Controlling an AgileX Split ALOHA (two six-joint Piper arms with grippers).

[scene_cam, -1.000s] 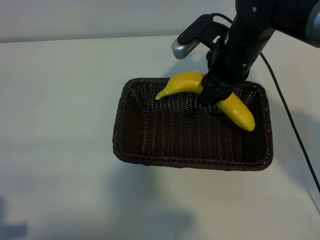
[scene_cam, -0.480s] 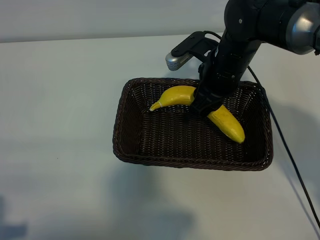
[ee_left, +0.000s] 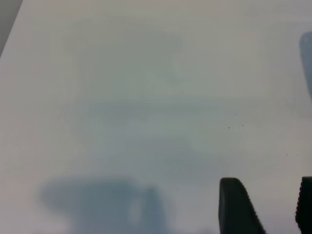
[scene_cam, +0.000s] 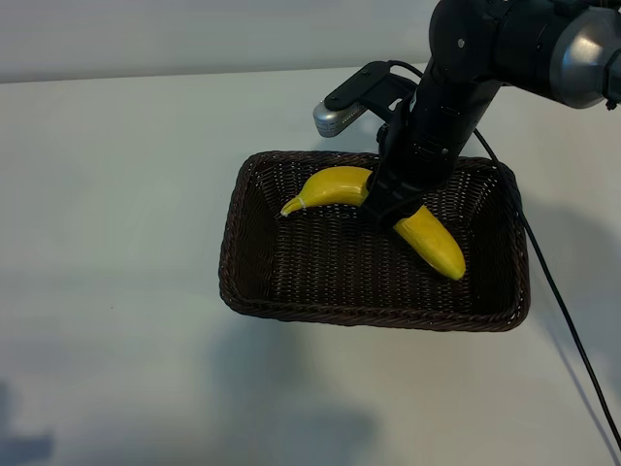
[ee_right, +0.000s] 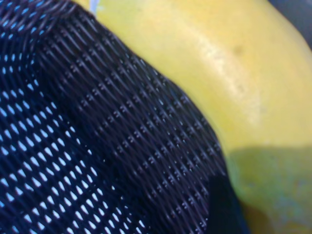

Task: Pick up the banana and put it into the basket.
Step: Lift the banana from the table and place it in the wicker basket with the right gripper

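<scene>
A pale, plain table (scene_cam: pixel 116 194) fills the scene, meeting a lighter wall (scene_cam: pixel 194 34) along its far edge. A thin black cable (scene_cam: pixel 568 320) trails across the table's right side toward the near edge. Soft grey shadows (scene_cam: pixel 281 398) lie on the near part of the surface.

No readable text, labels, brands, numbers or signs anywhere: none on the banana (scene_cam: pixel 340 184), the basket (scene_cam: pixel 252 291), the counter (scene_cam: pixel 116 194), or the arm.

White table (scene_cam: pixel 126 194) (soft shadows near front edge), pale wall (scene_cam: pixel 194 34) behind.
</scene>
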